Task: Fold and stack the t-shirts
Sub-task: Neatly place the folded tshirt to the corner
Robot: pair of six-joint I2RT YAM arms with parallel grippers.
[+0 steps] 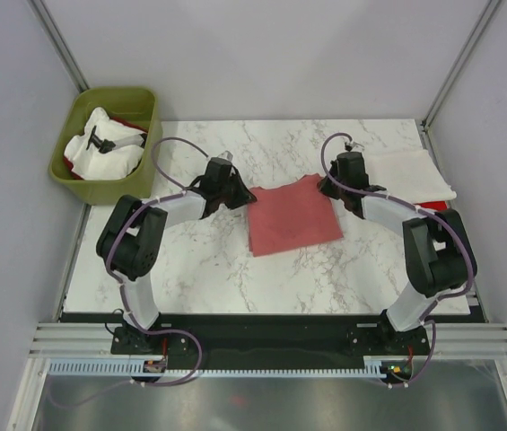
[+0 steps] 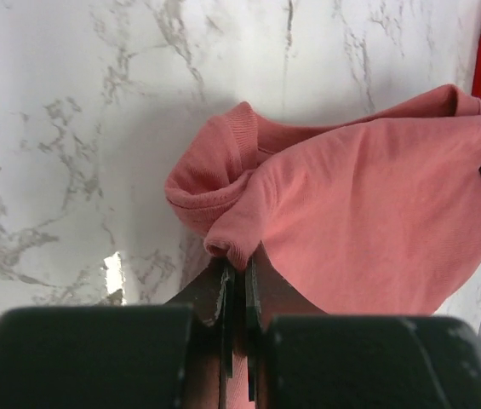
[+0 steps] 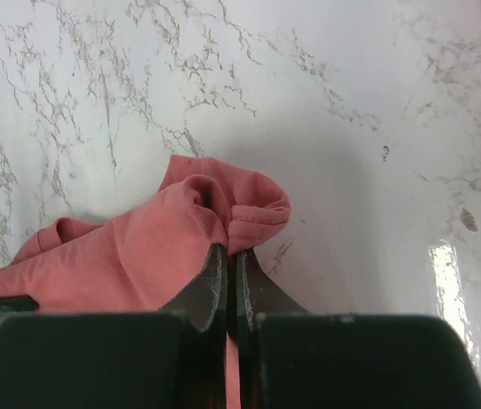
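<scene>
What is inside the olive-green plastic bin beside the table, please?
Crumpled white cloth fills the olive-green plastic bin, with a small black object on top and a strip of red cloth behind. The bin's floor is covered.

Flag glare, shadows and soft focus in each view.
Top external: even, diffuse light, sharp throughout, only faint shadows on the table. Left wrist: small glare patch on the table left of the left tool; the tool's near housing is dark and blurred; the salmon shirt is sharp. Right wrist: brighter glare streak lower right, soft shadow around the shirt at the right tool.
</scene>
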